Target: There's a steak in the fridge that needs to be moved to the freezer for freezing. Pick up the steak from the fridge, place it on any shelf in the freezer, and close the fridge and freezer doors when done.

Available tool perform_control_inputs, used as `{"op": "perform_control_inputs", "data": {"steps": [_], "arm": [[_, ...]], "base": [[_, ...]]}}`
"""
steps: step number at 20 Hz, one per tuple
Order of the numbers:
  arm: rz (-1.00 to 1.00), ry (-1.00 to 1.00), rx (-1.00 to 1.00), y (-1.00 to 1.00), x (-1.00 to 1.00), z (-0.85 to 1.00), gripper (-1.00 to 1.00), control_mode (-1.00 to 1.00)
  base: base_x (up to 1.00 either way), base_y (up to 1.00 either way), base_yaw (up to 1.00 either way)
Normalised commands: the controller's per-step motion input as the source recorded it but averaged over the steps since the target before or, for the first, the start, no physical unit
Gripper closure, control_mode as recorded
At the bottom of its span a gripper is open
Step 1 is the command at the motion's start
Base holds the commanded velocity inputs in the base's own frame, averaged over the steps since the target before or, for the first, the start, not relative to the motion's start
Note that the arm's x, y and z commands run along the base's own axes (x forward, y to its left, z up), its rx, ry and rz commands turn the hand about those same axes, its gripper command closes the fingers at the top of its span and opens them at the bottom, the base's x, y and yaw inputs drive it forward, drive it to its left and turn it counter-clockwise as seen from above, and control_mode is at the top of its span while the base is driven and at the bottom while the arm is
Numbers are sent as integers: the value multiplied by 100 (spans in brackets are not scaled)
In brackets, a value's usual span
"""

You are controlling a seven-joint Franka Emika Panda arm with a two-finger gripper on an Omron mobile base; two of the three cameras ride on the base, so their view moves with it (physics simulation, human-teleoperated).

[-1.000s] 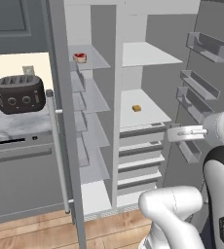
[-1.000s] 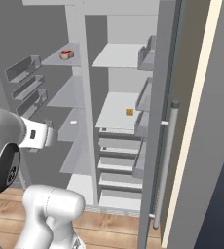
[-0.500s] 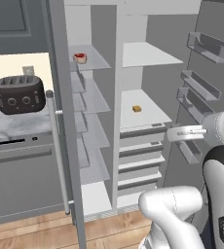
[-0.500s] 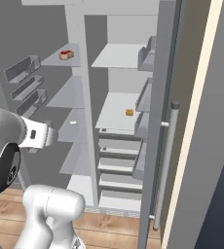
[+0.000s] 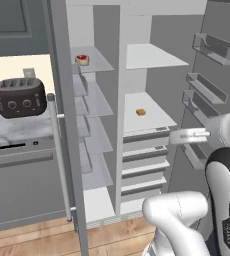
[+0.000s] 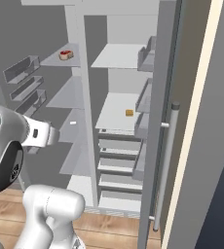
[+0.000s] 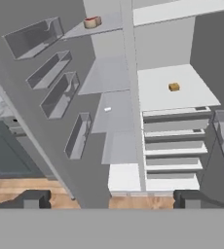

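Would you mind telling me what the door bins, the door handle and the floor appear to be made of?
The door bins look like clear plastic: the grey door shows through their walls. The door handle looks like brushed metal, judging by its pale silver, softly shaded bar. The floor looks like varnished wood planks, with warm brown grain and seams. Since everything is rendered, these are impressions only.

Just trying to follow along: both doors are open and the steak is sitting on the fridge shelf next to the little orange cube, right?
Not quite. The steak lies on the top shelf of the fridge, as the left base view shows. The orange cube sits alone on a freezer shelf. Both doors are indeed open.
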Motion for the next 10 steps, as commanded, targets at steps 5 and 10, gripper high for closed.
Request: {"op": "perform_control_inputs", "data": {"steps": [5,10], "arm": [[0,-17,0,88,-24,-2,-100,-100],[0,-20,0,100,-28,0,-100,-100]], "base": [[0,0,0],[0,0,0]]}}
